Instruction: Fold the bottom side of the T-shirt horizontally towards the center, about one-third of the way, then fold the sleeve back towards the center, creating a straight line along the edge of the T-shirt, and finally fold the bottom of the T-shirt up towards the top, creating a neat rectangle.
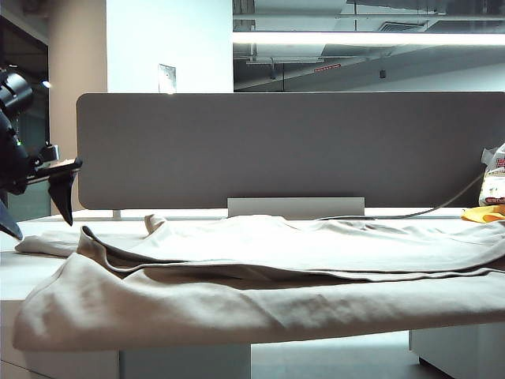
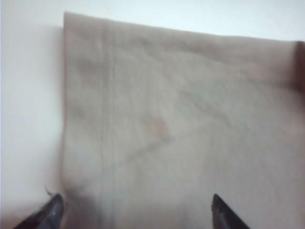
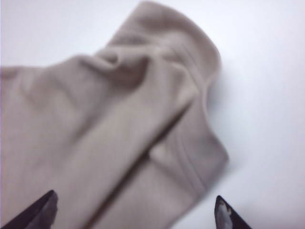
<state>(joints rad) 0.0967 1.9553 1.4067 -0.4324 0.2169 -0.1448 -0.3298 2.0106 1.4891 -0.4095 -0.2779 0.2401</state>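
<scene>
The beige T-shirt [image 1: 260, 300] lies spread across the white desk, its near part draped over the front edge and an upper layer folded over the middle. My left gripper [image 1: 43, 229] hangs open above the shirt's left end. In the left wrist view it [image 2: 136, 212] stands open over the bottom of the T-shirt [image 2: 107, 95], a straight hemmed edge with a stitching line, nothing between its fingers. The right gripper [image 3: 133, 210] is open above a rumpled sleeve [image 3: 181, 95] next to bare desk. It is out of the exterior view.
A grey partition [image 1: 284, 150] runs along the back of the desk [image 1: 24, 276]. At the far right lie a yellow object [image 1: 485, 213], a printed bag [image 1: 495, 181] and a cable [image 1: 394, 215]. The shirt overhangs the desk's front edge.
</scene>
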